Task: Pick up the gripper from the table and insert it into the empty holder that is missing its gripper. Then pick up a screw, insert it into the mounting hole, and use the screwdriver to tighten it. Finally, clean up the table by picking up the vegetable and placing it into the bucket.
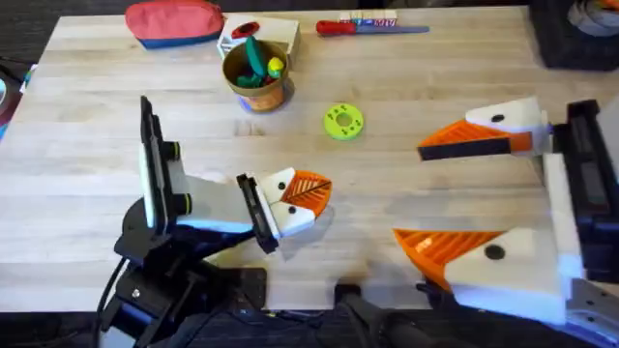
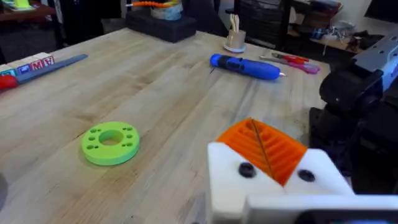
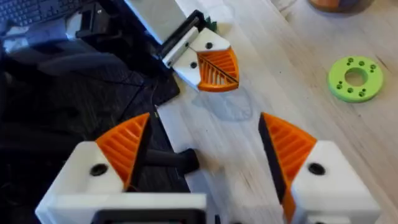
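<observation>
Low over the near part of the pale wooden desk [image 1: 406, 193], the left arm's white fingers with orange ribbed pads [image 1: 295, 201] are pressed together, with nothing visible between them. To the right, the right arm's fingers [image 1: 440, 198] are spread wide apart and empty: one orange pad [image 1: 474, 140] points toward the middle of the desk, the other [image 1: 440, 249] lies nearer the desk's front edge, with bare wood between them. In the right wrist view the left arm's closed fingers [image 3: 211, 65] sit just beyond the gap of the right ones.

Toward the far side stands the small round copper-brown bucket [image 1: 256, 82], holding a dark green elongated toy vegetable [image 1: 253, 58] beside a yellow piece. Behind it lies a white box [image 1: 276, 34], and to its left a red pouch with a blue base [image 1: 174, 21]. A green-yellow ring-shaped disc [image 1: 342, 122] lies flat on the wood between the bucket and the right arm's fingers, apart from both. Along the far edge rests a slim red-handled file.

In the left wrist view, the thick blue cylindrical powered screwdriver [image 2: 245, 66] lies on its side on the desk, well beyond the ring disc [image 2: 110, 142].
</observation>
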{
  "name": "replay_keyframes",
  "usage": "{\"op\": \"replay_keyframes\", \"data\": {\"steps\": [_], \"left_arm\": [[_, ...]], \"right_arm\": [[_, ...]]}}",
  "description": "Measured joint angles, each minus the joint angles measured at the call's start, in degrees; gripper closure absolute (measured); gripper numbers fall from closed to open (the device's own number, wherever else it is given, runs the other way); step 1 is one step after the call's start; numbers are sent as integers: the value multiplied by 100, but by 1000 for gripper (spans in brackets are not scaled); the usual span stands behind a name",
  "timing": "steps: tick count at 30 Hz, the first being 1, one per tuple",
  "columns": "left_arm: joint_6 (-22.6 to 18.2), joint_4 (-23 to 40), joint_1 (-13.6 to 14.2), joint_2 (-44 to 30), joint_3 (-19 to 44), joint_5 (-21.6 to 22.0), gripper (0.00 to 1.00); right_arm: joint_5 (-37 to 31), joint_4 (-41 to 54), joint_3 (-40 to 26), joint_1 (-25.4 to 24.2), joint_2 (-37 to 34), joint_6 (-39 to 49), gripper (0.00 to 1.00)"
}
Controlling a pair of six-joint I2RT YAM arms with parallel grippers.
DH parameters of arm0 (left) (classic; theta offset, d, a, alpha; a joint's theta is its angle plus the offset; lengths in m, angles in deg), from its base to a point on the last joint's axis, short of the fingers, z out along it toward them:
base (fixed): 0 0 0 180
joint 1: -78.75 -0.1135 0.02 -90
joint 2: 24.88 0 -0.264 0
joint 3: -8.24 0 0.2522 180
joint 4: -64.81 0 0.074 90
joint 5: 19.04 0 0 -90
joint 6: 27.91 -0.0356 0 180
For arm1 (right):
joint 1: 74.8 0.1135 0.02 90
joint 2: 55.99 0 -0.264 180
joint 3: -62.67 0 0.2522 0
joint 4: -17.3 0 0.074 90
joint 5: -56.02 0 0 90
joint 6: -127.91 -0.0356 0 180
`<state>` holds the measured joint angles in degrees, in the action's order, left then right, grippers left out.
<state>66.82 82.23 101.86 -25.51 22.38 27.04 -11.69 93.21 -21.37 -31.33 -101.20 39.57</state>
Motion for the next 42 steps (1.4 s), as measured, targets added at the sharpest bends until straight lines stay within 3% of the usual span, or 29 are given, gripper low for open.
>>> {"op": "replay_keyframes", "data": {"steps": [8,13,16,22,26,36,42], "left_arm": [[0,0,0,0,0,0,994],[-2,0,0,-2,0,-2,994],[-2,0,0,0,0,0,994],[0,0,0,-2,0,0,994],[0,0,0,0,0,0,994],[0,0,0,-2,0,2,994],[-2,0,0,0,0,2,994]], "right_arm": [[-65,0,0,0,-6,63,7],[-711,60,0,-174,-240,-337,7],[-1095,83,0,-541,-660,-458,7],[-1703,-60,0,-1630,-1818,-521,7],[-1896,-149,2,-2656,-2432,-520,7],[-2034,-1031,7,-5752,-3173,168,7],[-2095,-1174,7,-6999,-3584,757,7]]}}
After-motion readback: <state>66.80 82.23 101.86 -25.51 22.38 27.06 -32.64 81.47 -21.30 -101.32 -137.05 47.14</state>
